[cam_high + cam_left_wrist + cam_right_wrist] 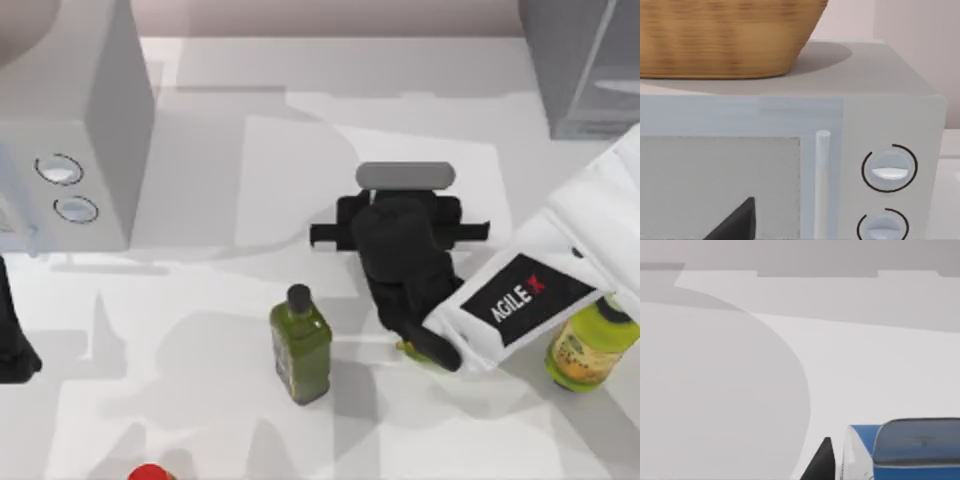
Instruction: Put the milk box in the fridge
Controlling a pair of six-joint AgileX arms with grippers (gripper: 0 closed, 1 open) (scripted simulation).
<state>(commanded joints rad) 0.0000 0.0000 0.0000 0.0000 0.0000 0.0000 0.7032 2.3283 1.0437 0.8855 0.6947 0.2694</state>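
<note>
While over mid-counter (300,140), right gripper (405,180) beside milk box (905,450); jaws' grip unclear; left gripper (15,350) parked.

The white desk (230,150) carries a grey appliance with two round dials (70,130) at its left, the fridge (585,65) at far right, a green bottle (300,345) and a yellow-green bottle (590,350).
</note>
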